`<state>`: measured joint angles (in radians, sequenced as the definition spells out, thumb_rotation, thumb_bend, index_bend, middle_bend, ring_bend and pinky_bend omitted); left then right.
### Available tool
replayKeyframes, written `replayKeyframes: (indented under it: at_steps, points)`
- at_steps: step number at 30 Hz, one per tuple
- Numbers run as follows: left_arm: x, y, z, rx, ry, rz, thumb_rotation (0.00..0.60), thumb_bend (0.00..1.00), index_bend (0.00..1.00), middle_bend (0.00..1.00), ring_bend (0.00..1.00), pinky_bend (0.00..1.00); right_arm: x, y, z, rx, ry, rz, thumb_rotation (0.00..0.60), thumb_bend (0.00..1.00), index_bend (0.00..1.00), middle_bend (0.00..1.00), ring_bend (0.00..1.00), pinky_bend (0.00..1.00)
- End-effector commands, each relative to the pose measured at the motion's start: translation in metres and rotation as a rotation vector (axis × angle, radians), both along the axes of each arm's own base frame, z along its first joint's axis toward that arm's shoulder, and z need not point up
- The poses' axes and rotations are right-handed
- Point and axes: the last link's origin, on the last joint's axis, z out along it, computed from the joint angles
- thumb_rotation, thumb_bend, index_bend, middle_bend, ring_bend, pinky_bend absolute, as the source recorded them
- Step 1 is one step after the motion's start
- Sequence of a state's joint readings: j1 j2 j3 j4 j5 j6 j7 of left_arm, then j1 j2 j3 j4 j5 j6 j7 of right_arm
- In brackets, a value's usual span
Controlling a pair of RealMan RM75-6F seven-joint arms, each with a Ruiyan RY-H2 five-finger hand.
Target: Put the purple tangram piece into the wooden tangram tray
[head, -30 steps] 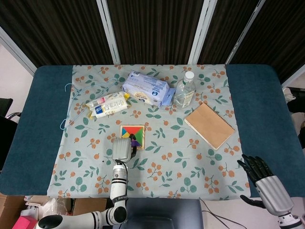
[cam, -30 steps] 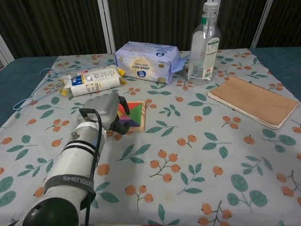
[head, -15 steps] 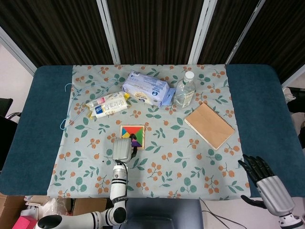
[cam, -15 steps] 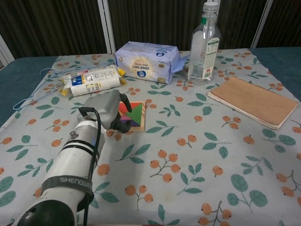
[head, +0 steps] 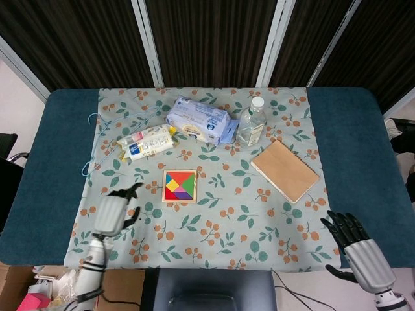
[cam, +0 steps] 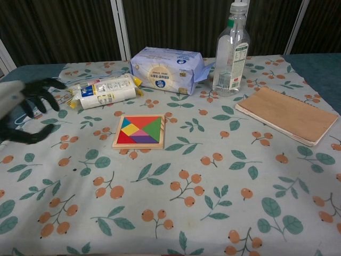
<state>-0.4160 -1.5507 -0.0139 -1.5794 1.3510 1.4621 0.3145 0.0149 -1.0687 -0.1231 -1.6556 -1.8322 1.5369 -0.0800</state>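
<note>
The wooden tangram tray lies near the middle of the flowered cloth, filled with coloured pieces. The purple piece sits flat inside it at the front edge. My left hand hovers well to the left of the tray, fingers spread and holding nothing. My right hand is off the table's front right corner, fingers apart and empty; the chest view does not show it.
A tissue pack, a clear bottle and a snack packet stand behind the tray. A brown notebook lies to the right. A blue wire hanger lies at the cloth's left edge.
My left hand has let go at the tray and pulled away to the left, now open. The purple piece lies uncovered in the tray. The right hand barely moved.
</note>
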Motion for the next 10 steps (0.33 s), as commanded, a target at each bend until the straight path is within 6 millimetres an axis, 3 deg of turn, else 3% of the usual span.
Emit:
replayKeyframes:
  at_steps: [1, 4, 10]
  points:
    - [-0.091, -0.063, 0.055, 0.017, -0.001, 0.067, 0.600, 0.39, 0.07, 0.13, 0.07, 0.15, 0.003, -0.003, -0.012, 0.012, 0.027, -0.001, 0.600, 0.16, 0.00, 0.00, 0.00, 0.00]
    - [-0.114, -0.070, 0.063, -0.004, 0.036, 0.085, 0.600, 0.39, 0.06, 0.10, 0.05, 0.11, 0.005, -0.007, -0.020, 0.016, 0.052, -0.006, 0.600, 0.16, 0.00, 0.00, 0.00, 0.00]
    - [-0.105, -0.071, 0.072, 0.026, -0.046, 0.022, 0.600, 0.39, 0.04, 0.10, 0.04, 0.10, 0.008, -0.005, -0.024, 0.015, 0.063, -0.014, 0.600, 0.16, 0.00, 0.00, 0.00, 0.00]
